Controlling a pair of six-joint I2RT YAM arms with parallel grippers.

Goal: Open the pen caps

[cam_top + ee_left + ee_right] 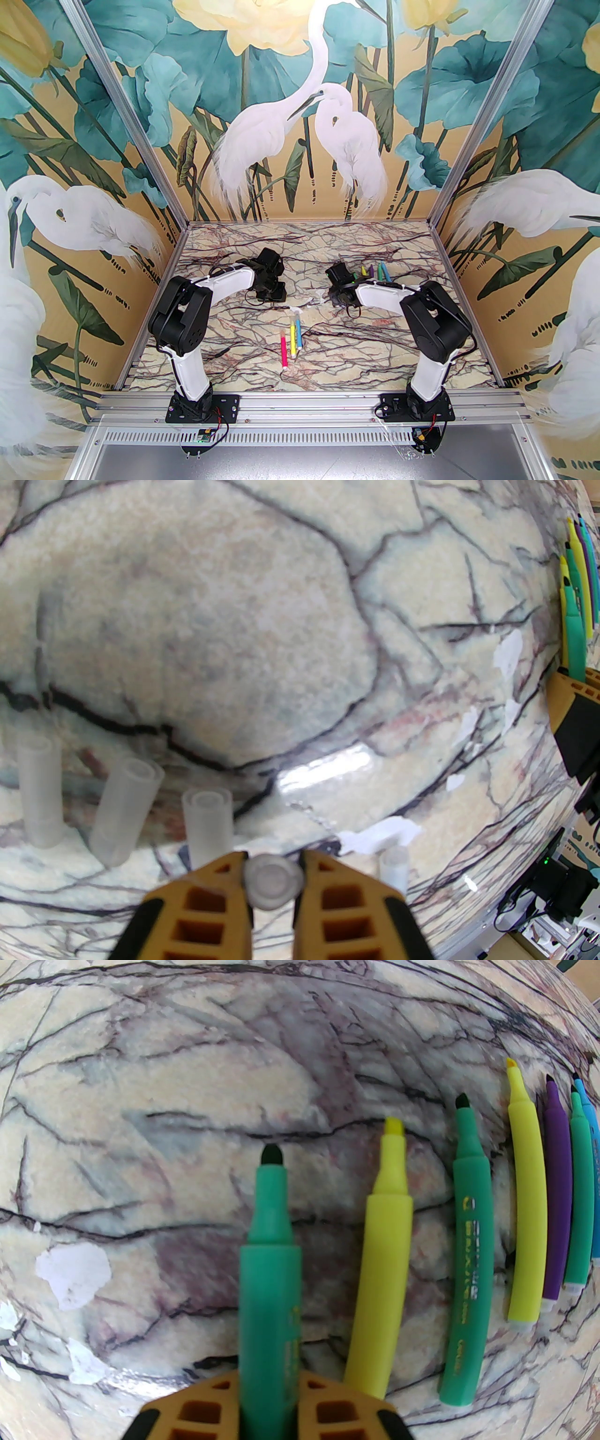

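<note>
My left gripper (274,859) is shut on a clear pen cap (274,882), held end-on just above the marble table. More loose pen caps (124,810) rest on the table to its left, and one cap (393,866) sits to its right. My right gripper (269,1377) is shut on an uncapped green pen (269,1278), its dark tip pointing away, low over the table. To its right is a row of several uncapped pens, starting with a yellow pen (379,1283). In the top view the left gripper (271,293) and right gripper (344,286) are both at mid-table.
Pink (283,349), yellow (293,340) and blue (298,330) pens lie together near the table's middle front. The uncapped row (375,271) lies behind the right wrist. White scuff patches (72,1274) mark the marble. Patterned walls enclose the table on three sides.
</note>
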